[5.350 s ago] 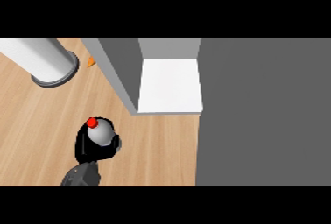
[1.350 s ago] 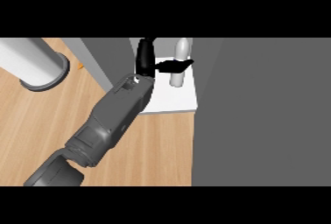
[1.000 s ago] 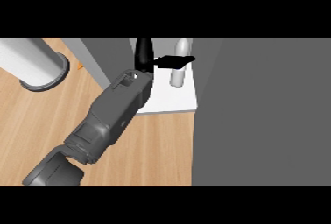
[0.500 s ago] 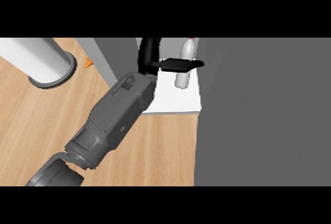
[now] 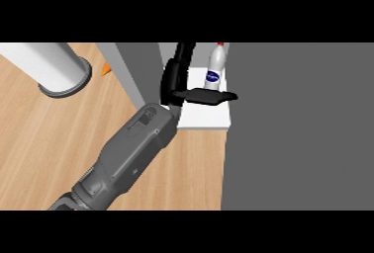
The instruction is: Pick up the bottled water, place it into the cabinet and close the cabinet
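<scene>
Black and held out straight, the left hand (image 5: pixel 184 79) reaches into the open cabinet (image 5: pixel 208 116), its fingers extended upward along the cabinet's left inner wall while the thumb (image 5: pixel 210 96) juts out sideways to the right, flat above the white shelf floor. Nothing is curled in it: the hand is released, fingers and thumb straight, grasping nothing. Behind it the grey forearm (image 5: pixel 128 158) runs diagonally from the lower left of the head view up to the cabinet's mouth, crossing the light wooden tabletop (image 5: pixel 44 143). Just beyond the thumb stands the bottled water (image 5: pixel 214 69), upright on the white shelf inside the cabinet, near its right side; it has a pale body, a round dark blue label and a red cap at the top. The thumb lies just in front of the bottle's lower part, and whether it touches cannot be told from this angle. To the right, a broad dark grey panel (image 5: pixel 300 123) fills the rest of the view from top to bottom, edging the shelf. On the tabletop at the upper left a white cylinder (image 5: pixel 51 64) rests on a grey ringed base, and a small orange object (image 5: pixel 107 68) peeks out between it and the cabinet's grey side wall.
</scene>
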